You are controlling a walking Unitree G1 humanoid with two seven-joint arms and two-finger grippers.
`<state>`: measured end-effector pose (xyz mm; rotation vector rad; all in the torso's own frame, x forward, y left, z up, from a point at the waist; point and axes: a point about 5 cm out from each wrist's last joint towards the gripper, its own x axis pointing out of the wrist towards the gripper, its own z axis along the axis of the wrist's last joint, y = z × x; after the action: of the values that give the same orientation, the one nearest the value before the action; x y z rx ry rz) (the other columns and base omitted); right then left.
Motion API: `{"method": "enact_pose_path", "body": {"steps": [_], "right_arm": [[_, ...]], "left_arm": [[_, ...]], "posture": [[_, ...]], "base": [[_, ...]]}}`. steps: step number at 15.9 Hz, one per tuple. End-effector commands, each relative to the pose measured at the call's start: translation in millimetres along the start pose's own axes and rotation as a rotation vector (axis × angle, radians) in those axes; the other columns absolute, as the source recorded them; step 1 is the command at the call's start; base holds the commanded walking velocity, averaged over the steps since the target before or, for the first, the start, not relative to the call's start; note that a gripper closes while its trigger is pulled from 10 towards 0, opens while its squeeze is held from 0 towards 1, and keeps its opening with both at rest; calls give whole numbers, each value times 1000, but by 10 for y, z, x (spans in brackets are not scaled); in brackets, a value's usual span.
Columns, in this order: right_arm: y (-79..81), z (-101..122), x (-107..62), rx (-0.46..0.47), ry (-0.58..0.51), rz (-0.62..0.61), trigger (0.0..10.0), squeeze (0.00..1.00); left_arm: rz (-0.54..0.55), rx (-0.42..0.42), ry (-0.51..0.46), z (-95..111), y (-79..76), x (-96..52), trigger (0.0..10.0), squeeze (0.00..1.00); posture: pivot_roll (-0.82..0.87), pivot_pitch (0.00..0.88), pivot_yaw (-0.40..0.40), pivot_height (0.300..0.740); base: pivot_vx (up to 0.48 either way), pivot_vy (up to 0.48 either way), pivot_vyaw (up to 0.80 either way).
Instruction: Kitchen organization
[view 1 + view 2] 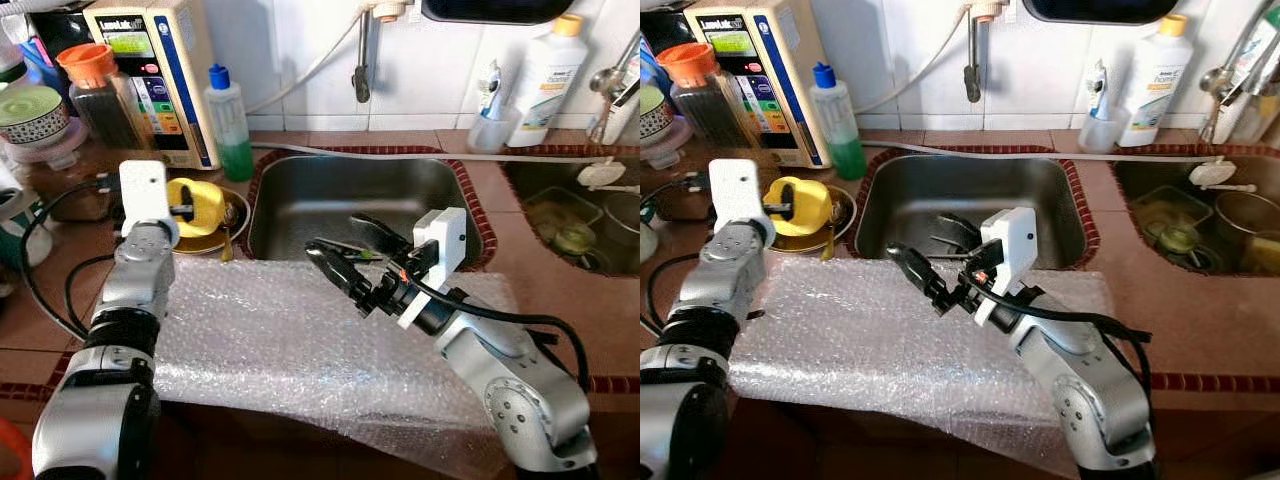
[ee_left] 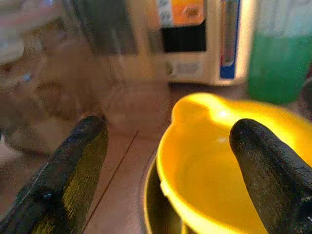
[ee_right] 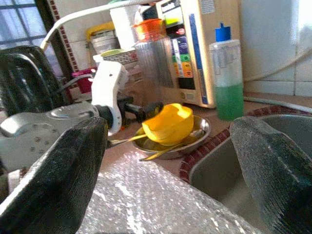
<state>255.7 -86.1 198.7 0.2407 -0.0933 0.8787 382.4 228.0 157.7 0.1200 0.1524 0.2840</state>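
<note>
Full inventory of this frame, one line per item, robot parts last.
yellow bowl: 1, yellow, tilted in the metal dish left of the sink
metal dish: 1, silver, counter left of the sink, spoon in it
bubble wrap: 1 sheet, clear, over the counter's front edge
sink: 1, steel, centre
green bottle: 1, green liquid, blue cap, behind the dish
water unit: 1, cream, back left
jar: 1, dark contents, orange lid, beside the unit
white bottle: 1, yellow cap, back right
second basin: 1, right, dishes inside
left claw: open, astride the bowl's rim
right claw: open, above the sink's front edge
</note>
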Motion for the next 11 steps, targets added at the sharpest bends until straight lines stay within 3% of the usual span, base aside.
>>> {"method": "enact_pose_path", "body": {"steps": [1, 3, 7, 8, 9, 10, 11], "right_arm": [[61, 44, 2, 3, -5, 43, 10000, 0], [137, 25, -13, 13, 32, 100, 10000, 0], [158, 1, -1, 6, 51, 101, 10000, 0], [154, 2, 0, 4, 54, 99, 10000, 0], [148, 0, -2, 1, 57, 94, 10000, 0], [147, -6, -2, -1, 61, 92, 10000, 0], [146, -11, 1, -3, 62, 91, 10000, 0]], "left_arm": [[22, -11, 24, 9, 53, 20, 10000, 0], [8, -64, 121, -159, 45, 20, 10000, 0], [-20, -127, 186, -215, 15, 34, 10000, 0], [-22, -143, 187, -210, 19, 38, 9333, 0], [-23, -146, 180, -194, 20, 42, 6588, 0], [-26, -144, 178, -184, 19, 48, 7490, 0], [-28, -143, 177, -180, 17, 50, 7294, 0]], "posture": [[-68, 23, 97, 740], [-63, 20, 96, 740], [-61, 17, 97, 740], [-61, 18, 99, 740], [-61, 18, 99, 740], [-61, 19, 101, 740], [-61, 20, 102, 740]], "base": [[0, 0, 0], [0, 0, 0], [0, 0, 0], [0, 0, 0], [0, 0, 0], [0, 0, 0], [0, 0, 0]]}}
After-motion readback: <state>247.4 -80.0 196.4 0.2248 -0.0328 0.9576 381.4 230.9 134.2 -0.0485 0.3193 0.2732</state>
